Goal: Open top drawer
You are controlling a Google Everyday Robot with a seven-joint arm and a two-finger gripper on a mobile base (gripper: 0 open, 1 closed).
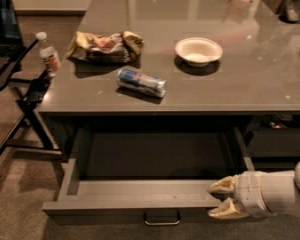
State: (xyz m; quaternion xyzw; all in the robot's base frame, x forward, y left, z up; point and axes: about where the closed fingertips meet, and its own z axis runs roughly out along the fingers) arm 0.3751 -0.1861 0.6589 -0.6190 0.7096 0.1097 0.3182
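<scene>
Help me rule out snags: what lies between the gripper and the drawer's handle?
Camera view: only a bare stretch of the top drawer front lies between the gripper, near its right end, and the handle at centre.

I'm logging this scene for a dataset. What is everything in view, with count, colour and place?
counter: one, glossy grey, across the upper middle
top drawer: one, dark grey, open under the counter, metal handle at front centre
snack bag: one, crumpled, brown and yellow, counter's left rear
can: one, blue and silver, on its side near the counter's front edge
bowl: one, white, counter middle
water bottle: one, clear with white cap, upright, left of the counter
laptop: one, dark, far left
gripper: one, cream, at the drawer front's right end, on a white arm
</scene>
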